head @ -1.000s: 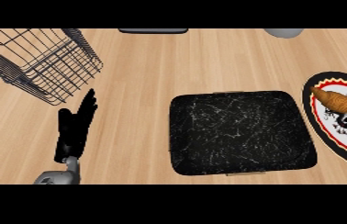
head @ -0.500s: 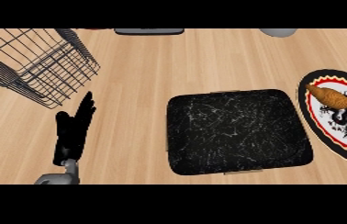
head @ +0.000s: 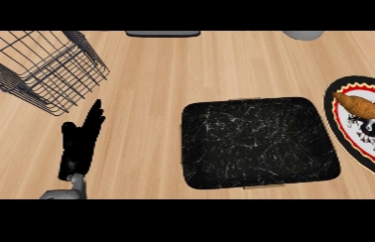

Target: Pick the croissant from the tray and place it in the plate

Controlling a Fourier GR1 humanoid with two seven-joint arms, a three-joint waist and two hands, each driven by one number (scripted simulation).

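- At the far left of your view, a wire basket (head: 47, 67) stands on the wooden counter (head: 190, 67).
- Just below it, the robot's left hand (head: 82, 144) rests near the lower edge, released, with fingers straight and pointing up, holding nothing.
- In the middle, you see the black tray (head: 256, 142) lying flat, well apart from that hand.
- At the right edge, the croissant (head: 355, 106) lies in the plate (head: 329, 104), which sits just beside the tray and is partly cut off.

1. Counter (head: 219, 62): pale wood with visible grain, matt.
2. Tray (head: 256, 142): black, smooth surface veined white — like marble.
3. Basket (head: 51, 67): thin dark metal wire.
4. Croissant (head: 354, 105): golden-brown crust, slightly shiny.
5. Left hand (head: 79, 142): matt black.
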